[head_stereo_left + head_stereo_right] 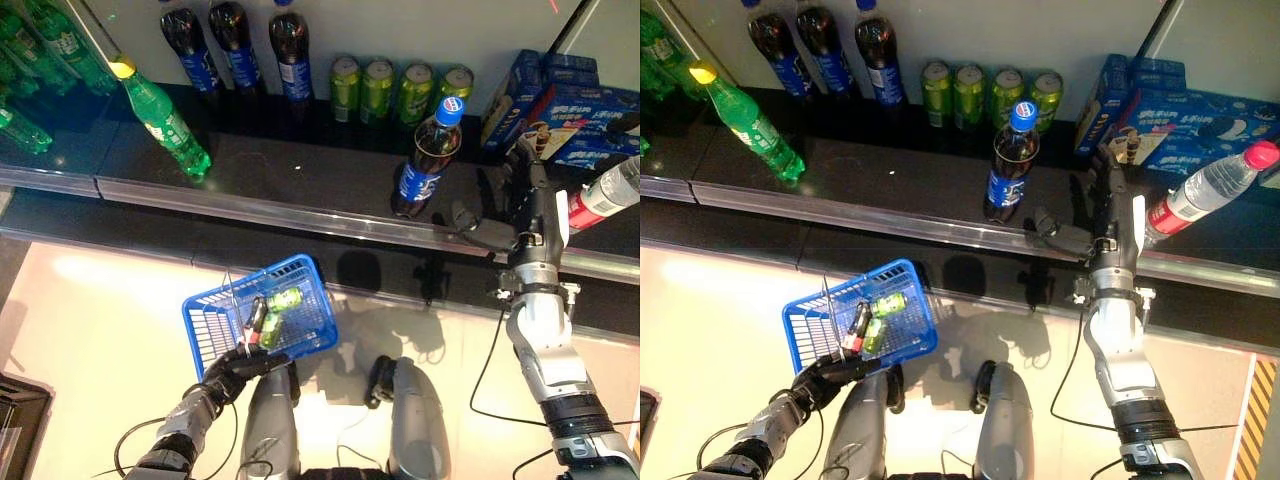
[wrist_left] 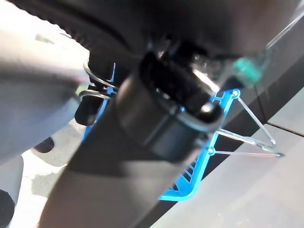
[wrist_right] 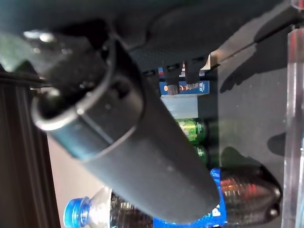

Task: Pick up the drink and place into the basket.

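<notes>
A cola bottle [image 1: 428, 160] with a blue cap and label stands upright near the front of the dark shelf; it also shows in the right wrist view [image 3: 242, 194]. My right hand [image 1: 525, 195] is over the shelf just right of the bottle, fingers straight and open, thumb [image 1: 480, 232] pointing toward the bottle, apart from it. My left hand [image 1: 240, 365] is shut on the thin wire handles [image 2: 256, 137] of the blue basket [image 1: 205, 330], held up low at the left. Green drinks [image 1: 280, 300] lie in the basket.
A green bottle [image 1: 165, 120] stands upright on the shelf at the left. Cola bottles [image 1: 245, 45] and green cans [image 1: 400, 90] stand along the back. Blue boxes [image 1: 570, 110] and a water bottle [image 1: 605, 195] lie at the right. The shelf's metal front edge [image 1: 300, 215] runs across.
</notes>
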Robot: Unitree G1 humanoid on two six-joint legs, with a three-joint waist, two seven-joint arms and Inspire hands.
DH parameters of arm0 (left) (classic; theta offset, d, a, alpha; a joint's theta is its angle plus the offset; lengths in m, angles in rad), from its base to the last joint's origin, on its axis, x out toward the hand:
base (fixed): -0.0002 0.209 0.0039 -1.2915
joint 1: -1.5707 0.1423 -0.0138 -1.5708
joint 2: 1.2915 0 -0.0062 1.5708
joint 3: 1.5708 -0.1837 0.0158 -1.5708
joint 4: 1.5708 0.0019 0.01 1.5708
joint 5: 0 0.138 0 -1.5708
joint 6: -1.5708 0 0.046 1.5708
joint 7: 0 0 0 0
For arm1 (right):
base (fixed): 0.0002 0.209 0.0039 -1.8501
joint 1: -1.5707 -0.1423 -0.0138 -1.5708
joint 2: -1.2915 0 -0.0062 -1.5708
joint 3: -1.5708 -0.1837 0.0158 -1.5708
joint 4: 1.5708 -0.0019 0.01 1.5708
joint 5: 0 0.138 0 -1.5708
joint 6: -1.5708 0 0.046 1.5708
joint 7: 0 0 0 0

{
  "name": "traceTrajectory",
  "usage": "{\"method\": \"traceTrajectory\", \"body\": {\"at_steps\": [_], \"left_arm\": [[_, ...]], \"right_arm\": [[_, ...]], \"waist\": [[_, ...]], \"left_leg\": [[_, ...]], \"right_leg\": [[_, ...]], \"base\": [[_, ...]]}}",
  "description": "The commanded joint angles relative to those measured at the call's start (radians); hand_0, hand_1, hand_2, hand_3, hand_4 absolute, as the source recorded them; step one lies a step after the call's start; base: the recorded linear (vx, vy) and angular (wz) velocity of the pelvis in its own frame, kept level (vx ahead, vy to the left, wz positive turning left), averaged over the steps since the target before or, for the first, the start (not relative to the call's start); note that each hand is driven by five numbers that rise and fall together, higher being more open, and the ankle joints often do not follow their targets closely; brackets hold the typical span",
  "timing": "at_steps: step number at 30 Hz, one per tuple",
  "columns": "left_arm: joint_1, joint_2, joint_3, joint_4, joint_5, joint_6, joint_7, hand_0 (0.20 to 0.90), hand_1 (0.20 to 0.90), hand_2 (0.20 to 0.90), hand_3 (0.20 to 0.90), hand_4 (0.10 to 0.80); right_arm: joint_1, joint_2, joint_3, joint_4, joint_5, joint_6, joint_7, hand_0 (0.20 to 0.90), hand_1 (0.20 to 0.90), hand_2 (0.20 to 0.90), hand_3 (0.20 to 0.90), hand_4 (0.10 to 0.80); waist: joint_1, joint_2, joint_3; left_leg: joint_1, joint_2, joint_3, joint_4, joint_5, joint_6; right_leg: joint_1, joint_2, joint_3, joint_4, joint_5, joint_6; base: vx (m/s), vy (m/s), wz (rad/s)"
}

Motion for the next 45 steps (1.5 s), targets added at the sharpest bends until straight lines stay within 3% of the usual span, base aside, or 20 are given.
{"method": "traceTrajectory", "body": {"at_steps": [1,22,45], "left_arm": [[0.338,0.037,-0.065,-0.068,0.127,0.007,-0.126,0.3,0.3,0.3,0.2,0.1],[0.381,0.032,-0.105,-0.058,0.186,0.02,-0.137,0.3,0.3,0.3,0.2,0.1],[0.313,0.062,-0.196,-0.079,0.137,0.043,-0.135,0.3,0.3,0.3,0.2,0.1]], "right_arm": [[-0.024,-0.037,-0.096,-0.097,0.017,-0.053,0.041,0.9,0.9,0.9,0.9,0.8],[-0.071,-0.026,-0.013,-0.052,-0.003,0.109,0.185,0.9,0.9,0.9,0.9,0.8],[-0.376,-0.088,0.063,0.205,0.048,0.206,0.079,0.9,0.9,0.9,0.9,0.8]], "waist": [[0.045,-0.003,-0.122],[0.072,0.005,-0.162],[0.112,0.027,-0.131]], "left_leg": [[-0.056,-0.051,0.03,0.051,0.089,0.11],[-0.001,-0.1,0.022,0.015,0.087,0.122],[-0.017,-0.133,0.01,0.013,0.053,0.123]], "right_leg": [[0.053,0.019,-0.007,-0.107,0.165,0.034],[0.086,0.007,-0.024,-0.1,0.176,0.042],[0.03,-0.012,-0.024,-0.064,0.172,0.055]], "base": [[0.179,0.018,0.01],[0.064,0.013,0.05],[-0.014,0.009,0.03]]}}
